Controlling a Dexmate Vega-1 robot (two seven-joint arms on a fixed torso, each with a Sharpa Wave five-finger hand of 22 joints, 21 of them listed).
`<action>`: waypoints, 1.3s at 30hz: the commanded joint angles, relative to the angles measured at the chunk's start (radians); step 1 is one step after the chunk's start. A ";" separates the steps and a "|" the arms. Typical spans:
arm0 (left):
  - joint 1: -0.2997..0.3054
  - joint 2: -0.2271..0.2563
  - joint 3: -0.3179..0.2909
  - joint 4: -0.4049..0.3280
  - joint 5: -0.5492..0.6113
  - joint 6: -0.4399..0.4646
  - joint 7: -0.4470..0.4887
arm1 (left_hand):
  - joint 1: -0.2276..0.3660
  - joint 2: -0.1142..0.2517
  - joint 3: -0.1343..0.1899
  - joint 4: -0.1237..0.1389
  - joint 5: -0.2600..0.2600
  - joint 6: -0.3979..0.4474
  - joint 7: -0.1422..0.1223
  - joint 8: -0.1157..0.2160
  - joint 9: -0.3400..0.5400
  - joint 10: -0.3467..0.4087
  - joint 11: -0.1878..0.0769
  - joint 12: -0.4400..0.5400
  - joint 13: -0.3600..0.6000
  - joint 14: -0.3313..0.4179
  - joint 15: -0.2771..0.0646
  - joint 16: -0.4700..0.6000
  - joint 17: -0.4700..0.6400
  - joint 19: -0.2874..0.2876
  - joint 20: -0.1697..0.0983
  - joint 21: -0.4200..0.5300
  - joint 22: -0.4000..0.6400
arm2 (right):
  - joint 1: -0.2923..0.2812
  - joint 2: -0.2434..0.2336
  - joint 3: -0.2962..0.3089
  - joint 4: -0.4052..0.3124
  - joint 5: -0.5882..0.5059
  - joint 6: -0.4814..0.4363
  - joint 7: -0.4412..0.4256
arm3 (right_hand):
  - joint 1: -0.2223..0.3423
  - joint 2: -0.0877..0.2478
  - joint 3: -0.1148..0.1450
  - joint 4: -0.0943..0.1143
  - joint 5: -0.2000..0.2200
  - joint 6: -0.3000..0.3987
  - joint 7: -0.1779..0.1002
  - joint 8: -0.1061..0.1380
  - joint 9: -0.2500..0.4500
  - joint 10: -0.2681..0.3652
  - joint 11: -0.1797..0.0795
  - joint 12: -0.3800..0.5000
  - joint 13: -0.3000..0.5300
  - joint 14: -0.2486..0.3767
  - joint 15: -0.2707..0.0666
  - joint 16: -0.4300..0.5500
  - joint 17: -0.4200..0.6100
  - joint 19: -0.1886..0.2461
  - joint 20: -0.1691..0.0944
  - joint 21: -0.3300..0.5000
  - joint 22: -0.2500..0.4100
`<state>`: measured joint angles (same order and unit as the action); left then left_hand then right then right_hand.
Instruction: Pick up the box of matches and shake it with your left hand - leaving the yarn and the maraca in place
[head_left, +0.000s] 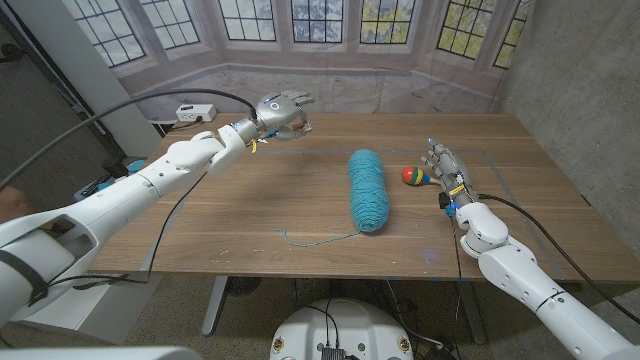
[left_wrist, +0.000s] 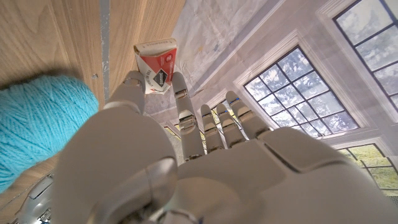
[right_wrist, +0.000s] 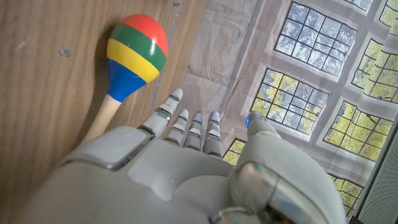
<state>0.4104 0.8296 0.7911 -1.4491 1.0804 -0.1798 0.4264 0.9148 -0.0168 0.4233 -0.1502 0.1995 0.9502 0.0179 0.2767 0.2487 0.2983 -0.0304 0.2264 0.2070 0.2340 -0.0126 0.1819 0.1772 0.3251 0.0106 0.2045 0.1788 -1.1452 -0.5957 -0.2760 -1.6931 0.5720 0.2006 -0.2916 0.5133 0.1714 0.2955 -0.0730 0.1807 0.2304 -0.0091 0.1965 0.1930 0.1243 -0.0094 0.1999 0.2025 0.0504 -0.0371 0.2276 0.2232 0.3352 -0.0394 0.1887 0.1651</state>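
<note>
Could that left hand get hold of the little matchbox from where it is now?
It already has: the left hand is holding the box of matches, pinched between thumb and fingertip; the yarn lies apart.

- Box of matches (left_wrist: 156, 65) — its lower part is covered by the left hand (left_wrist: 186, 162); print too small to read.
- Yarn (left_wrist: 37, 127) is cut off at the left wrist view's edge.
- Maraca (right_wrist: 134, 56) — handle end hidden behind the right hand (right_wrist: 186, 168).

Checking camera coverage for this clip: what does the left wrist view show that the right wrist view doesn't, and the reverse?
Left wrist view alone: the red-and-white cardboard box of matches pinched at the fingertips of the left hand, and the turquoise skein of yarn. Right wrist view alone: the striped red, green, yellow and blue maraca with its wooden handle, beyond the right hand. Both share the wooden table and the paned windows.
</note>
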 joint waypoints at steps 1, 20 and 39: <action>-0.027 -0.008 0.022 0.032 -0.005 0.014 0.009 | -0.001 0.010 0.006 -0.001 0.001 0.003 -0.006 -0.001 0.004 0.010 0.001 -0.004 0.001 0.008 -0.005 0.003 0.001 0.006 -0.001 0.003 0.003 | 0.004 0.004 -0.004 0.005 0.000 -0.003 -0.001 | -0.006 0.002 0.004 0.000 -0.001 0.008 0.001 0.003 0.003 0.008 -0.004 0.003 0.001 0.011 -0.014 0.006 0.003 0.010 -0.045 0.003 0.003; -0.036 -0.027 0.042 0.025 -0.039 -0.036 0.017 | -0.002 0.011 0.007 -0.001 0.001 0.005 -0.007 -0.003 0.006 0.011 0.001 -0.005 0.001 0.008 -0.005 0.004 0.001 0.006 -0.001 0.002 0.003 | 0.026 0.006 -0.012 0.022 0.001 -0.002 0.014 | -0.007 0.002 0.005 -0.001 -0.001 0.008 0.001 0.003 0.003 0.008 -0.004 0.003 0.001 0.011 -0.012 0.006 0.003 0.011 -0.042 0.003 0.003; -0.022 -0.033 0.060 -0.005 -0.046 -0.115 -0.017 | -0.006 0.011 0.008 0.000 0.001 0.006 -0.006 -0.004 0.007 0.012 0.001 -0.006 0.001 0.008 -0.004 0.003 0.001 0.004 0.000 0.002 0.003 | 0.035 0.001 -0.009 0.026 0.002 -0.002 0.019 | -0.008 0.002 0.006 -0.001 -0.001 0.009 0.001 0.003 0.003 0.008 -0.003 0.003 0.001 0.010 -0.014 0.005 0.003 0.011 -0.044 0.002 0.003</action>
<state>0.3765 0.8010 0.8439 -1.4401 1.0423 -0.2556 0.4291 0.9102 -0.0131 0.4233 -0.1503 0.1995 0.9501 0.0180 0.2767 0.2535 0.3001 -0.0285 0.2220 0.2069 0.2340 -0.0126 0.1819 0.1773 0.3251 0.0106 0.2045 0.1788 -1.1199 -0.5918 -0.2854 -1.6714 0.5734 0.1975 -0.2775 0.5133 0.1715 0.2954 -0.0730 0.1807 0.2304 -0.0091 0.1965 0.1930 0.1244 -0.0094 0.1999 0.2025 0.0540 -0.0335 0.2276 0.2233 0.3351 -0.0394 0.1887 0.1650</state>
